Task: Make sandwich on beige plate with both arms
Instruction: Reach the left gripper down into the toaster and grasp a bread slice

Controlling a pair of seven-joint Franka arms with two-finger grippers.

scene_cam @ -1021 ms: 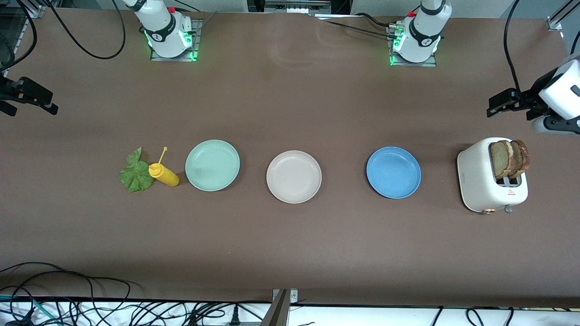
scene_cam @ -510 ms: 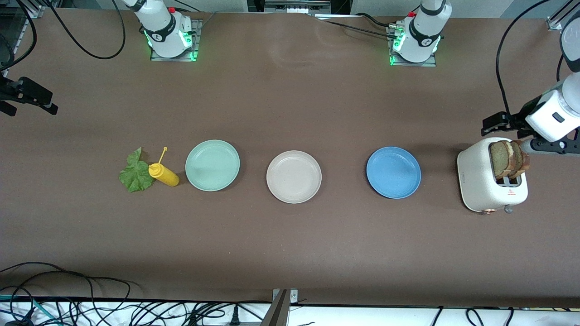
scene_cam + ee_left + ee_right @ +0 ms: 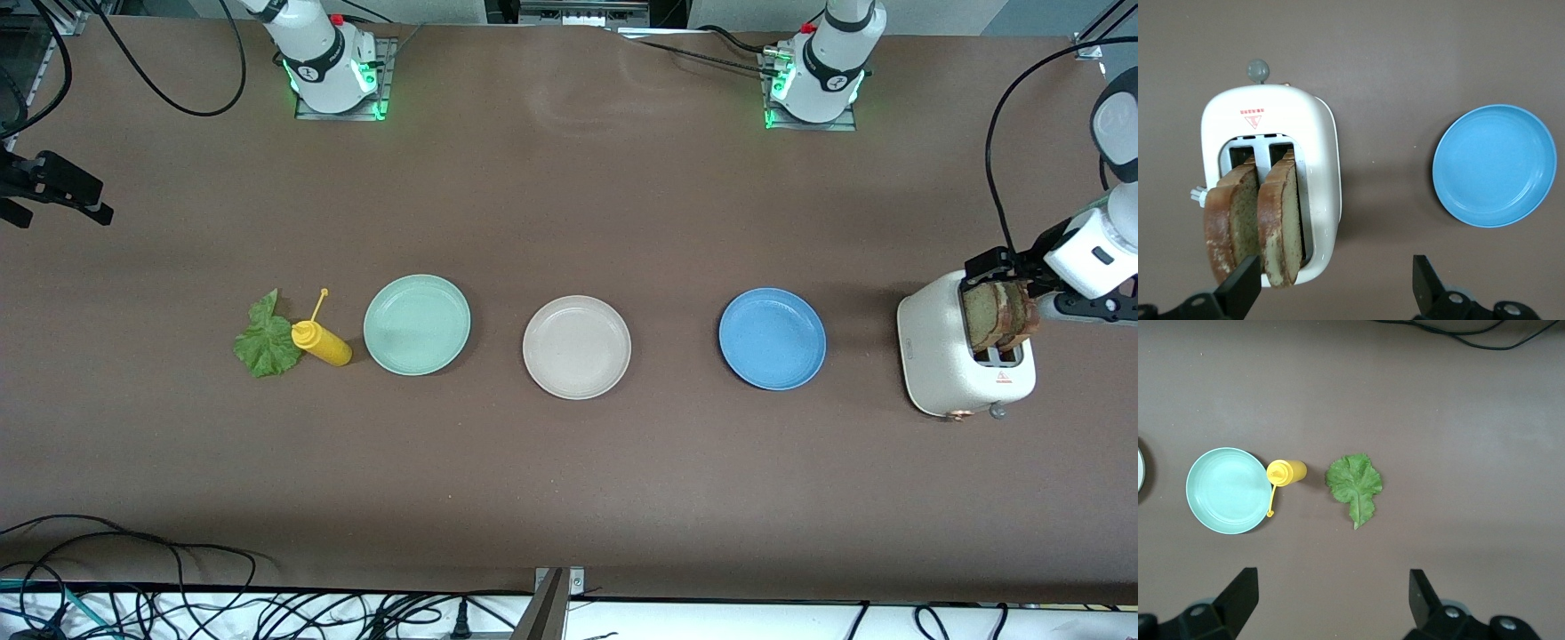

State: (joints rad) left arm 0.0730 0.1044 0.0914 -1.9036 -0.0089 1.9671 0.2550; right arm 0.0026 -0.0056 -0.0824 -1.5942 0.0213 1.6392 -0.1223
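At the middle of the table the beige plate sits bare, between the mint-green plate toward the right arm's end and the blue plate toward the left arm's end, so no part of the sandwich is laid yet. Its makings lie well apart: two bread slices stand upright in the slots of the white toaster at the left arm's end, while the lettuce leaf lies flat at the right arm's end, just beside a yellow squeeze bottle on its side. Judging by this, the step in hand is fetching the first slice: the left gripper hangs over the toaster with its jaws spread wide and nothing between them, one finger by the crusts. Next it probably has to line up on a single slice, come down with one finger in the narrow gap between the slices, and close. The right gripper waits high over the table near the leaf and mint-green plate, jaws wide and empty
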